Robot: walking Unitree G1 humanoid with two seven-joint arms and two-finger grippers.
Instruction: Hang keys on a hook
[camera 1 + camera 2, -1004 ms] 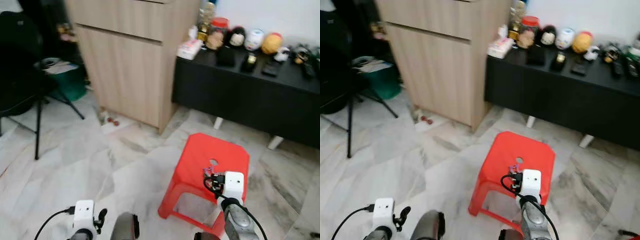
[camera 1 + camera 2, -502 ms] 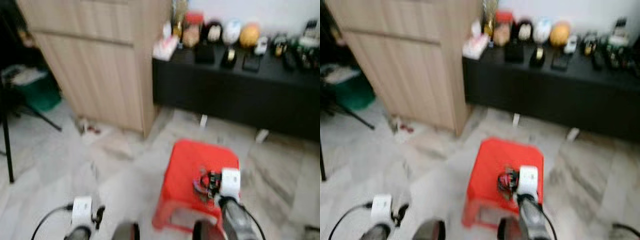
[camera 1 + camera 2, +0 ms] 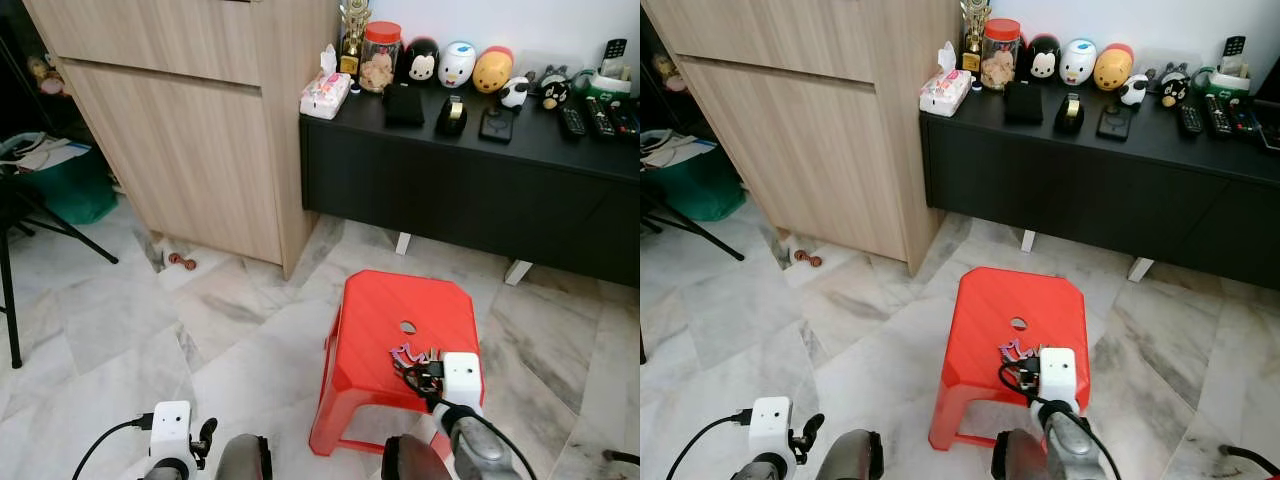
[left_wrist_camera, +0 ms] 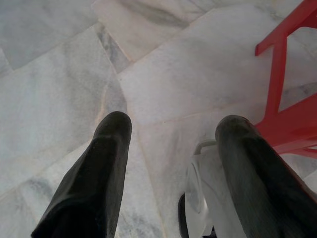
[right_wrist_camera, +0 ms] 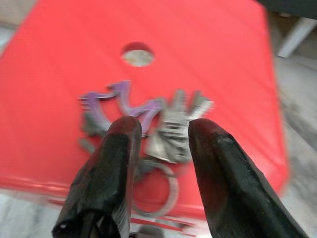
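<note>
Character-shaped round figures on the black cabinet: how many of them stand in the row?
3, side by side at the back of the black cabinet: a black mouse-faced one beside the jar, a white one in the middle, a yellow-orange one last. Smaller toys further along are not counted.

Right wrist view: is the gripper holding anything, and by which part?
Nothing held. The right gripper hovers open over the bunch of metal keys lying on the red plastic stool.

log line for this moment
phase: reach | right gripper: open, above keys on red stool | left gripper: open, idle above floor | keys not grasped
</note>
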